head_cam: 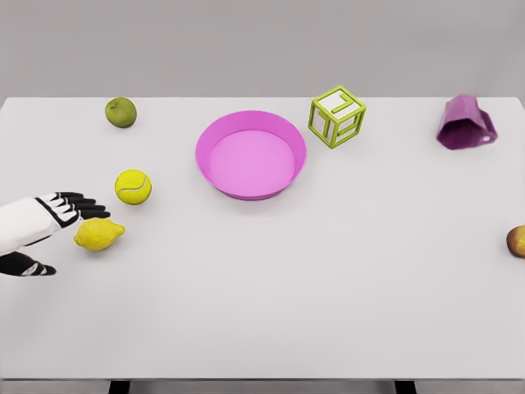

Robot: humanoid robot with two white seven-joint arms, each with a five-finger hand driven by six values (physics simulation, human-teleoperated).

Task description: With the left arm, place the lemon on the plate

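Note:
A yellow lemon [99, 234] lies on the white table at the left. My left hand [59, 234] reaches in from the left edge, its black fingers [82, 206] spread just above and behind the lemon and its thumb [33, 268] below and to the left. The hand is open around the lemon without closing on it. The pink plate [250, 190], a shallow round dish, sits near the table's middle toward the back, well to the right of the lemon. The right arm is out of view.
A yellow tennis ball [133, 186] rests just above the lemon. A green lime [120, 112] is at the back left. A yellow-green open cube [337, 116] stands right of the plate, a purple cup [466, 123] lies at back right, and a brownish fruit [517, 241] sits at the right edge.

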